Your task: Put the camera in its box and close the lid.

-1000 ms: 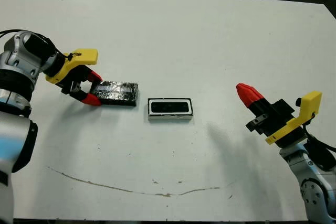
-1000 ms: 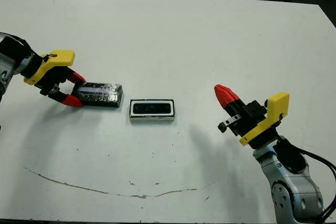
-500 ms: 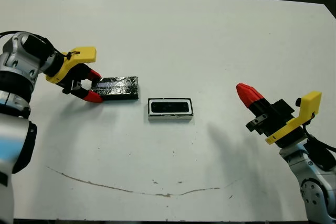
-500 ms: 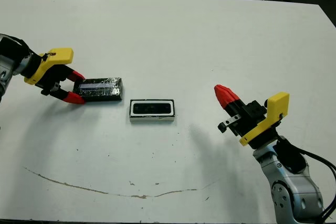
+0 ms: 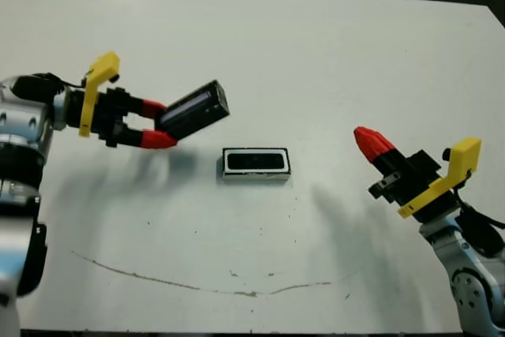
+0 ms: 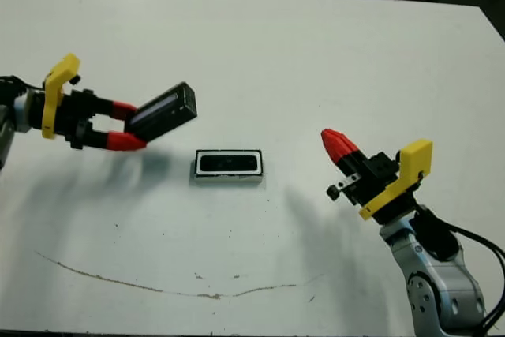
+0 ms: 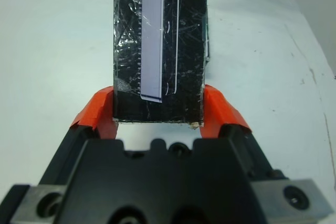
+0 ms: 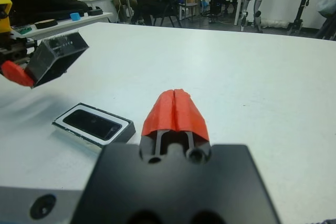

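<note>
Nearest the viewer, low in the head views, a thin brownish scuff line (image 5: 197,283) curves across the bare white table (image 5: 316,53); it is only a mark and blocks nothing. At the lower right of the frame the right gripper (image 5: 365,139) hovers above the table with its two red fingertips pressed together and nothing between them, well apart from the task's things.

In the middle of the frame sits the box (image 5: 256,163), a small shallow rectangular tray with a white inner rim and thin dark walls. The camera (image 5: 256,162), a small flat black device with a glossy screen, lies inside it, so the first half of the task looks done. The right wrist view shows the same: dark device seated in the white-rimmed tray.

Up and to the left of the box, the left gripper (image 5: 164,122) clamps the lid (image 5: 195,109), a glossy black rectangular cover with silvery speckles and a pale strip, by one short end. The lid is off the table, tilted with its free end raised towards the upper right, near the box but not over it.

What is left, by my reading, is to carry the lid across, level it, line it up with the tray and press it down. Nothing stands between lid and box. Beyond the table, the right wrist view shows people seated at desks, far from the work.
</note>
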You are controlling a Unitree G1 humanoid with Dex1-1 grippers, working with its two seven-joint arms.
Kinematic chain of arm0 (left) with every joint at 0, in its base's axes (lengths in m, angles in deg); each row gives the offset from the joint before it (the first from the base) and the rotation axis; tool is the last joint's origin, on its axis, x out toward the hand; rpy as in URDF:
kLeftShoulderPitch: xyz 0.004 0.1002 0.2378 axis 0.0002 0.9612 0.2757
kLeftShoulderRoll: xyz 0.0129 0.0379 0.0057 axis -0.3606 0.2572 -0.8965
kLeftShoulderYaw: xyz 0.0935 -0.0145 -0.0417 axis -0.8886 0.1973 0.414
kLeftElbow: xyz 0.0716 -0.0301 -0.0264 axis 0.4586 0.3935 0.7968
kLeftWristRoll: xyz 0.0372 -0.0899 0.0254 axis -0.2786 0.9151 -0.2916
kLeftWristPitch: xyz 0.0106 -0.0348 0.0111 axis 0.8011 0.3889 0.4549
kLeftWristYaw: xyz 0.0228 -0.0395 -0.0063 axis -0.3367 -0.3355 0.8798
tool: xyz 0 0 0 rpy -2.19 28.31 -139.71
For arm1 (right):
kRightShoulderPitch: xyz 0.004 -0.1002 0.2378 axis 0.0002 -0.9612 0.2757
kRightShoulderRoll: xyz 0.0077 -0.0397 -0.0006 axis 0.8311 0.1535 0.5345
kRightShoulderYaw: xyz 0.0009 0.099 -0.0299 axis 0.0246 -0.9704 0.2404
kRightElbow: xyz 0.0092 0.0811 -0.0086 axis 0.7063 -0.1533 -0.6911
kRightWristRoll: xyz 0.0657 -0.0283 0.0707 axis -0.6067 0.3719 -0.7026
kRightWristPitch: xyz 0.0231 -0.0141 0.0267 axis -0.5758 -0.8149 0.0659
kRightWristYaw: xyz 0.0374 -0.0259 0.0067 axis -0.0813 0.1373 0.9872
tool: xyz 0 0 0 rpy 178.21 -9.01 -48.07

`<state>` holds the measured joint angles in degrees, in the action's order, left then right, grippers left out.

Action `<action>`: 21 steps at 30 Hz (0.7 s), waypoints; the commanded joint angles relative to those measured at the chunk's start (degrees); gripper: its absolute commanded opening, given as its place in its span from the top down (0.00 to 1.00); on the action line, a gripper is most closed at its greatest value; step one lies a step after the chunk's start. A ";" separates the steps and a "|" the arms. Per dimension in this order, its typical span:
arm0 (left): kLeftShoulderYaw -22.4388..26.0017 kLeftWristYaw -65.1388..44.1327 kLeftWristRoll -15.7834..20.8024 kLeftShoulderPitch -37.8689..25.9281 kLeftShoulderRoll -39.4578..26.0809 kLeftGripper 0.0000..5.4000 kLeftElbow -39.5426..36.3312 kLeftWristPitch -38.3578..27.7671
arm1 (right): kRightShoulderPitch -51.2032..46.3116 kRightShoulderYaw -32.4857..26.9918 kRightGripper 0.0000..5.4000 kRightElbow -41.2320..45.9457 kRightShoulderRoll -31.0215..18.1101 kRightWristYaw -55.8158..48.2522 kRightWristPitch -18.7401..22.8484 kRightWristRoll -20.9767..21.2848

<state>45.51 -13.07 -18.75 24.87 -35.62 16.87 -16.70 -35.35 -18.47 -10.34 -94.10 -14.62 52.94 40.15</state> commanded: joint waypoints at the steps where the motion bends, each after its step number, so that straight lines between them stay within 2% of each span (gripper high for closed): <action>1: -2.08 0.85 0.15 1.85 0.20 0.41 -4.21 3.62 | -0.60 -0.05 1.00 -0.21 -0.55 0.00 0.01 0.73; 8: -6.92 1.62 -0.98 0.68 1.68 0.41 -4.87 8.28 | -0.73 -0.22 1.00 -0.19 -0.53 -0.26 0.20 0.27; 12: -7.89 2.22 -1.00 0.34 2.90 0.41 -3.85 7.90 | -0.80 -0.33 1.00 -0.21 -0.54 -0.39 0.27 0.05; 21: -11.27 4.58 -3.48 0.11 3.61 0.41 -6.07 7.08 | -0.89 -0.01 1.00 -0.49 -0.32 -1.03 -0.73 0.60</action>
<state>35.31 -8.89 -21.36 25.35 -32.58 10.98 -9.88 -35.50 -18.36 -10.36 -94.09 -15.33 52.83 40.29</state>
